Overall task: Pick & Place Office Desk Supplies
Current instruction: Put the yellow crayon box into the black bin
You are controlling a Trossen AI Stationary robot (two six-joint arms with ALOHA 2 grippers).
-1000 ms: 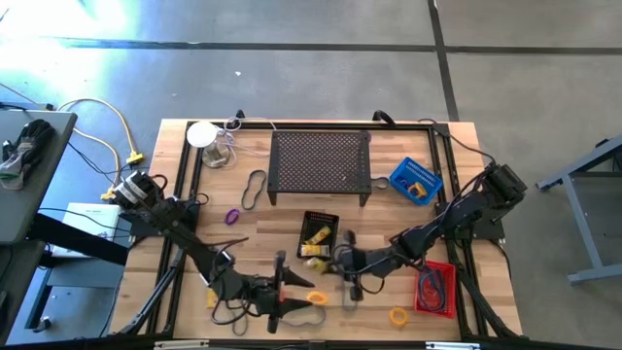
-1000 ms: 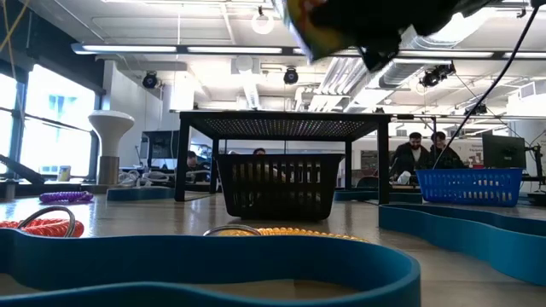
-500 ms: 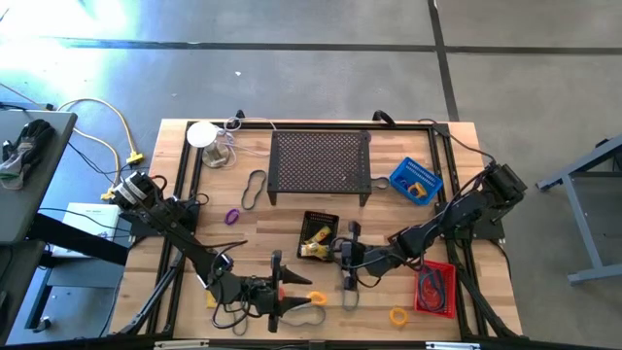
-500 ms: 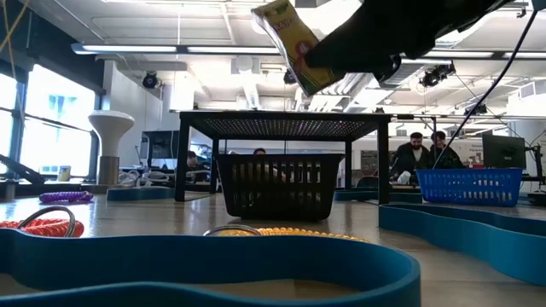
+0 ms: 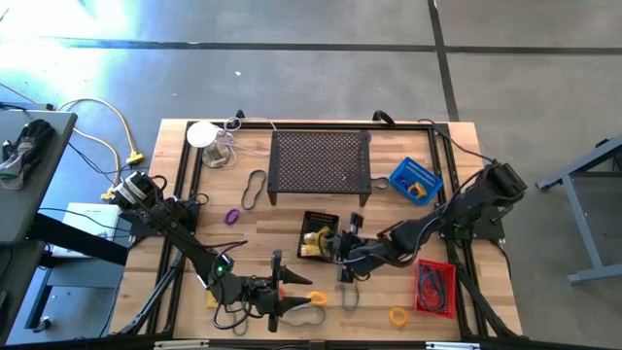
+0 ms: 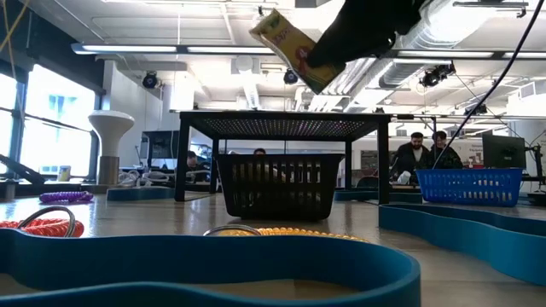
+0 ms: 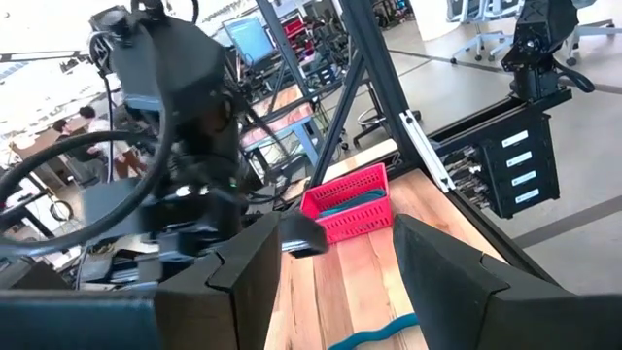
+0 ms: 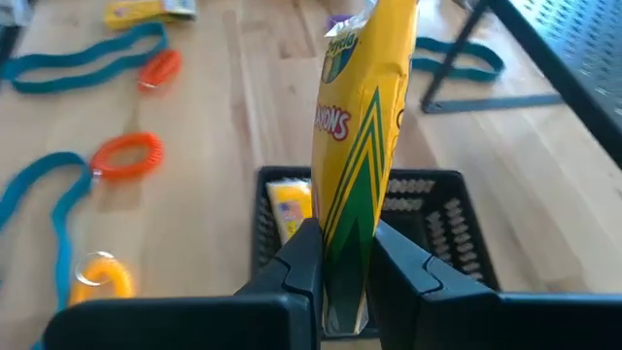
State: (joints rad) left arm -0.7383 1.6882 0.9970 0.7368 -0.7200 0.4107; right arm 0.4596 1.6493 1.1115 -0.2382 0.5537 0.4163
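My right gripper [image 5: 341, 249] is shut on a yellow rectangular packet [image 8: 362, 146] and hangs over the right part of the small black basket [image 5: 319, 236]. In the right wrist view the packet stands over that basket [image 8: 449, 212], where another yellow packet [image 8: 289, 208] lies. The low view shows the held packet [image 6: 288, 44] high above the table, tilted. My left gripper [image 5: 291, 292] waits open near the table's near edge, beside an orange ring [image 5: 317, 298]. A yellow ring [image 5: 397, 316] and a purple ring [image 5: 232, 216] lie flat on the wood. My right gripper pinches the yellow packet between its two fingers [image 8: 302, 261] at one narrow end [image 8: 347, 255]. The packet is lifted clear of the table. It sticks out beyond the fingertips, tilted in the low view, over the black basket's opening.
The large black perforated stand [image 5: 321, 165] sits behind the black basket. A blue basket [image 5: 416, 180] is to its right and a red basket [image 5: 435, 287] is near the right near corner. Teal bands [image 8: 58, 68] and a dark loop [image 5: 255, 187] lie on the wood.
My right gripper has moved toward the table's far edge and slightly left, closing on the black basket and keeping its hold on the yellow packet. In the low view the packet has come fully into sight and tipped further over.
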